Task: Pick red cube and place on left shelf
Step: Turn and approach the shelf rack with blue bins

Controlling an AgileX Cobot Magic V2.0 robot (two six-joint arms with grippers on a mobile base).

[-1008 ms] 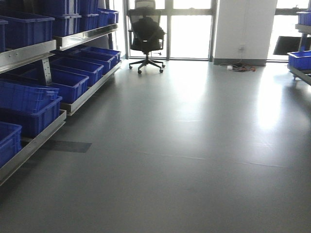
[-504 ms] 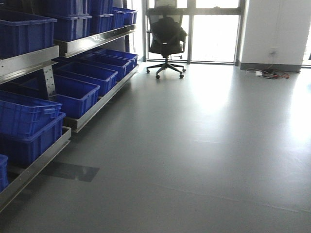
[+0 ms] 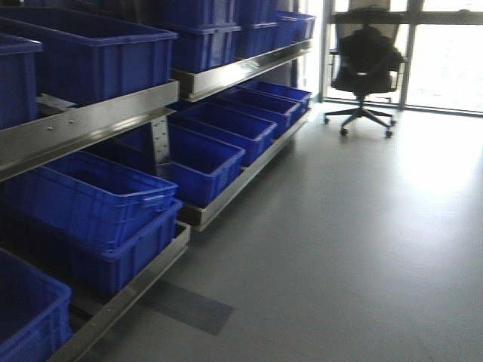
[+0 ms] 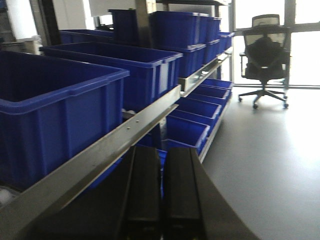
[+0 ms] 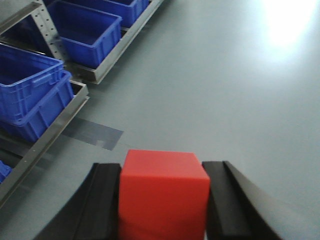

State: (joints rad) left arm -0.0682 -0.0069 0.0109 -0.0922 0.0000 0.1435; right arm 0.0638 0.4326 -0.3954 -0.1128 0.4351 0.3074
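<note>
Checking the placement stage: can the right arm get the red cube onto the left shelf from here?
Probably not yet. The right gripper clamps the red cube, but the left shelf sits off to its side across bare floor. Nothing blocks the way.

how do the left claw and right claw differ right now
The right claw is shut on the red cube; the left claw is shut with nothing between its fingers. The left claw sits by the upper rail of the left shelf; the right claw hangs over the floor. Both have black fingers.
</note>
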